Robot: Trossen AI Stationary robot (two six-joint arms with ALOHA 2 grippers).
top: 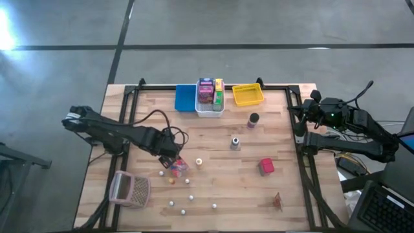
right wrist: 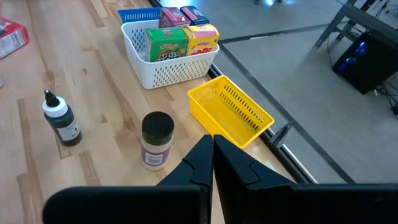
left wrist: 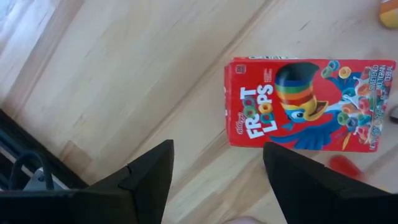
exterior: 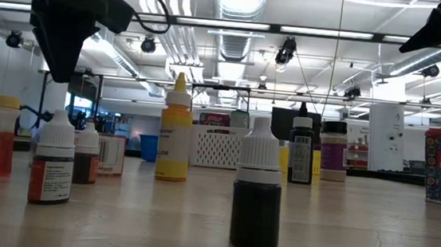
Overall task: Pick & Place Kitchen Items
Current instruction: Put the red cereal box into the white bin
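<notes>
The left gripper (left wrist: 214, 177) hung over the table with its jaws apart and empty. The cereal box (left wrist: 308, 102) lay flat just ahead of the jaws, its long axis across them. The right gripper (right wrist: 212, 158) was closed, far away.

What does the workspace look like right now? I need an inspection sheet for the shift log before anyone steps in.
Surface: wooden table, bare planks between the items.
Job's things: Froot Loops box lying flat; small boxes standing in the white bin; spice jar and dropper bottle upright; red box; small white-capped bottles scattered at the near edge.
Clutter: pinkish mesh basket on its side; empty yellow bin; blue bin.
Grippers: left hand open, hovering just beside the Froot Loops box; right hand shut, parked at the table's right edge.
Cables: black cable looping off the left arm.
Surroundings: concrete floor, no person seen.
</notes>
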